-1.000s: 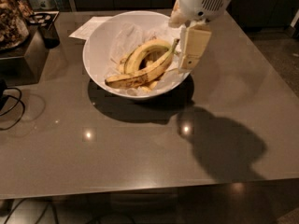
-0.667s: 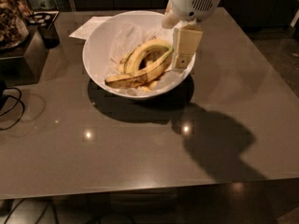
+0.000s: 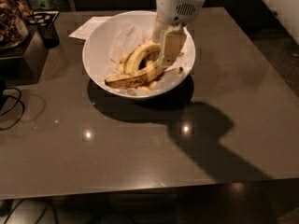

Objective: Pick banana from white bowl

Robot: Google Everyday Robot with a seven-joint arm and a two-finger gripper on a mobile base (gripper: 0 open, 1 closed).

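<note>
Two bananas lie inside the white bowl (image 3: 93, 45) in your camera view: the speckled banana (image 3: 133, 80) stretches along the bowl's side nearest the camera, and the cleaner curved banana (image 3: 140, 55) sits just behind it. Your gripper (image 3: 167, 59) hangs inside the right half of the bowl, close to the speckled banana's right part. It is partly open.

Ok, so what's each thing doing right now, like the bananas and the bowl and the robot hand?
white bowl: upright on the table, wrap-lined.
speckled banana: lying flat in the bowl, not lifted.
greener banana: lying in the bowl behind it.
gripper: inside the bowl, over the bananas.
paper: flat, tucked under the bowl.
</note>
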